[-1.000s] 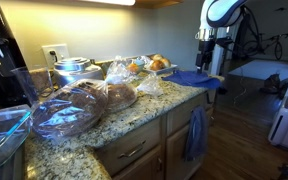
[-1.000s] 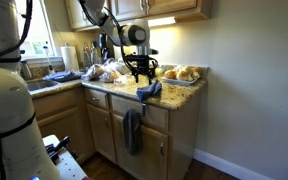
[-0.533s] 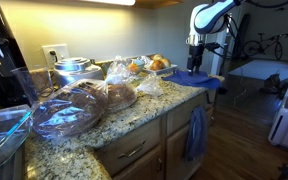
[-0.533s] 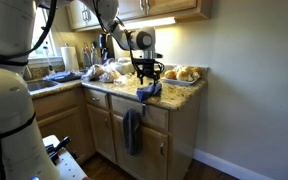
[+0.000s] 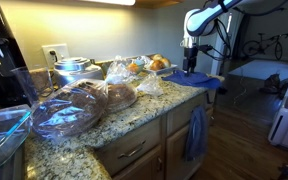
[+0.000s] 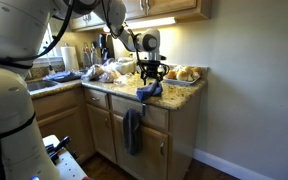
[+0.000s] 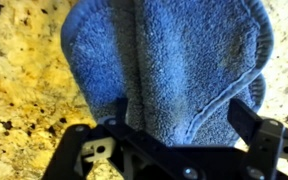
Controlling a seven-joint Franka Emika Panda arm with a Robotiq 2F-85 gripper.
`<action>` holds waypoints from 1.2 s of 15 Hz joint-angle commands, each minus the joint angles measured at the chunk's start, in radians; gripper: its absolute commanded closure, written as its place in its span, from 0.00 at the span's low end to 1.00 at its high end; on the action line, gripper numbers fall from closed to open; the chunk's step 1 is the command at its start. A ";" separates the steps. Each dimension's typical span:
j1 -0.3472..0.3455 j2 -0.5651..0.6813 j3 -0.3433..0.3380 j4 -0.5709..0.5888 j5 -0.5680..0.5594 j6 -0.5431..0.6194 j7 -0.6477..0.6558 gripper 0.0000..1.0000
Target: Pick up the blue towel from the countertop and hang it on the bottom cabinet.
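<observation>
The blue towel lies folded on the speckled granite countertop, near its corner in both exterior views. My gripper hangs straight above it, open. The two fingers stand apart on either side of the towel's near end, with nothing between them. In both exterior views the gripper sits just over the cloth. The bottom cabinet is light-brown wood with bar handles, under the counter.
A duller slate-blue towel hangs on the cabinet front. Bagged bread and rolls crowd the counter behind the towel. A tray of buns sits by the wall. A coffee maker stands at the far end.
The arm has shifted a little sideways and down over the counter corner, keeping the gripper above the blue towel. The jaws stayed open and the towel has not moved.
</observation>
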 commanded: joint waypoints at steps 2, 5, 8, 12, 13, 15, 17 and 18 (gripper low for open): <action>-0.028 0.084 0.018 0.119 0.007 -0.073 -0.050 0.00; -0.031 0.121 0.020 0.169 0.004 -0.097 -0.068 0.00; -0.028 0.132 0.022 0.206 -0.001 -0.123 -0.072 0.00; -0.020 0.126 0.028 0.233 -0.004 -0.172 -0.066 0.00; -0.020 0.126 0.030 0.238 -0.004 -0.181 -0.069 0.00; -0.019 0.135 0.032 0.248 -0.006 -0.193 -0.069 0.00; -0.019 0.146 0.034 0.256 -0.006 -0.208 -0.076 0.00; -0.020 0.151 0.034 0.259 -0.007 -0.211 -0.082 0.00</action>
